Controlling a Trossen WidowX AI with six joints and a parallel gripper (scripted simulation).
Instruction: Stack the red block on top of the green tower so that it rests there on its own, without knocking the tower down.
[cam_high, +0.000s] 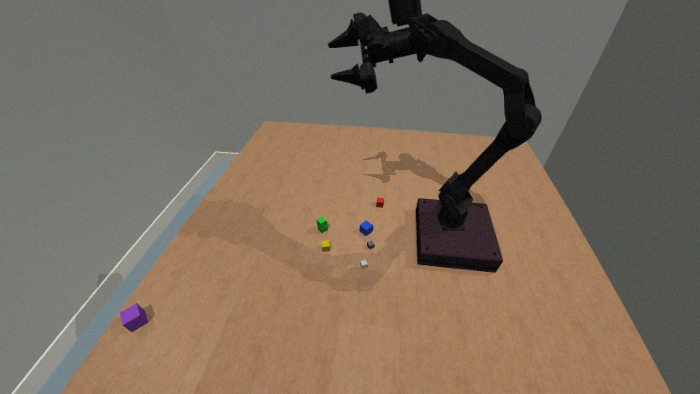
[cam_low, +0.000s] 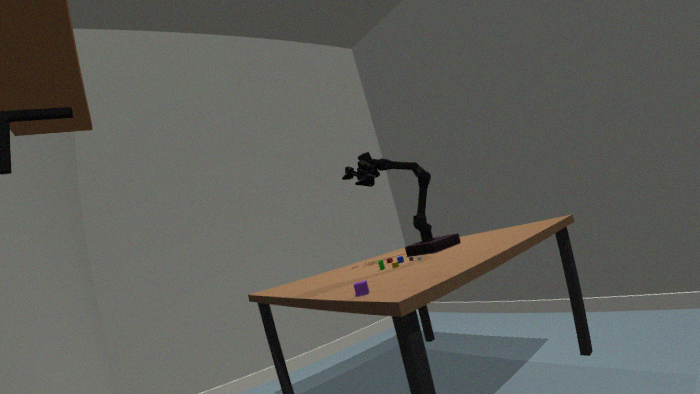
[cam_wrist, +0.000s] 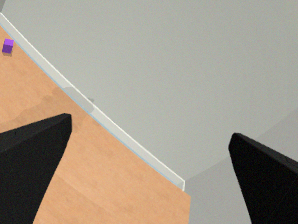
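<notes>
The red block (cam_high: 380, 202) (cam_low: 389, 260) is a small cube lying on the table, apart from the other blocks. The green tower (cam_high: 322, 224) (cam_low: 381, 265) stands upright, two small green blocks high, to the left of the red block in the top view. My gripper (cam_high: 330, 61) (cam_low: 349, 180) (cam_wrist: 154, 132) is wide open and empty. It is high above the table, pointing outward from the base. Neither the red block nor the green tower shows in the wrist view.
A blue cube (cam_high: 366, 228) (cam_low: 400, 259) lies between the green tower and the arm's base (cam_high: 457, 245). A yellow block (cam_high: 325, 245) is close to the tower. A dark grey block (cam_high: 370, 244) and a white block (cam_high: 364, 264) lie nearby. A purple cube (cam_high: 133, 317) (cam_low: 361, 288) (cam_wrist: 7, 46) lies by the table edge.
</notes>
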